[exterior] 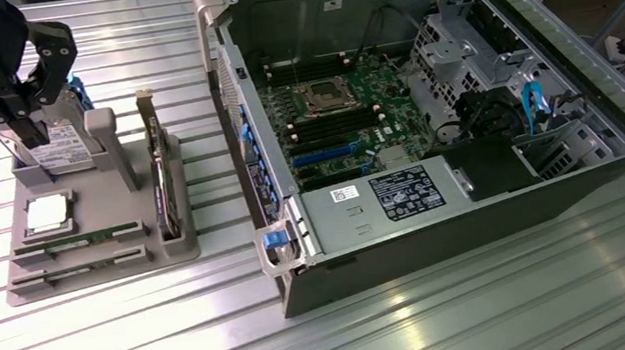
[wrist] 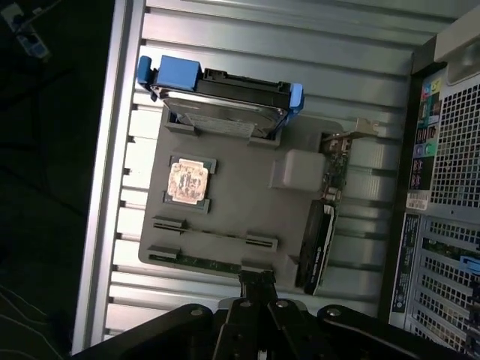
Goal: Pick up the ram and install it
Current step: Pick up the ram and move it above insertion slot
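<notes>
My fingers [wrist: 252, 285] are together and empty; if I descend like this, they can strike the ram [wrist: 206, 264] and crack it.

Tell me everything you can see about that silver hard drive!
The hard drive is a flat, silver, metal-looking box with a white label on its face. Blue plastic pieces clip onto both its sides. It stands on its short edge in a slot at one end of the grey holder, which sits on the ribbed metal table. Only the holder touches it.
</notes>
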